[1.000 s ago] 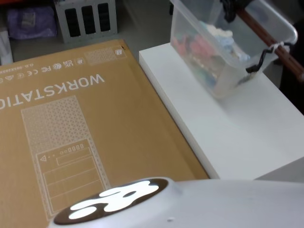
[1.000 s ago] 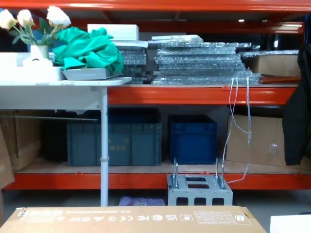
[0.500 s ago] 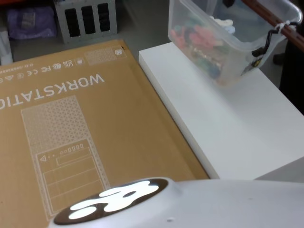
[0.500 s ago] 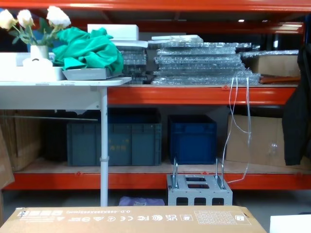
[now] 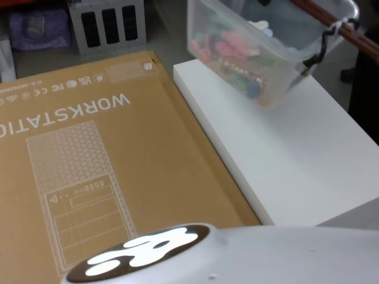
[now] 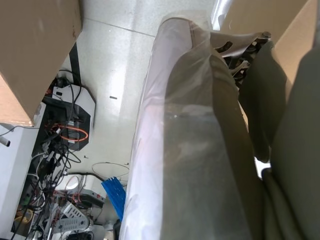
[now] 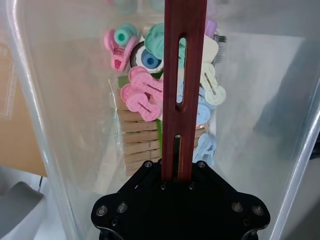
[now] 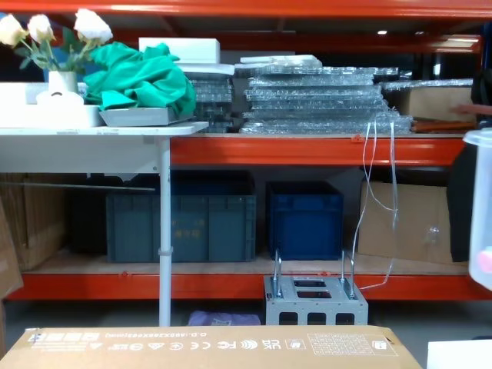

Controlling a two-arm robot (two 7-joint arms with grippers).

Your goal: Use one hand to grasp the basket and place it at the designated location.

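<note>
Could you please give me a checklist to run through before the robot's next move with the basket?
1. Grip: right gripper shut on the reddish-brown handle: ok.
2. Clearance: basket hangs above the white table, as the head view shows: ok.
3. Load: coloured clips lie well below the rim: ok.
4. Handle fixing: white zip tie in place at one end: ok; the other end: cannot tell.
5. Set-down spot: none marked that I can see on the table or the cardboard box: cannot tell.
</note>
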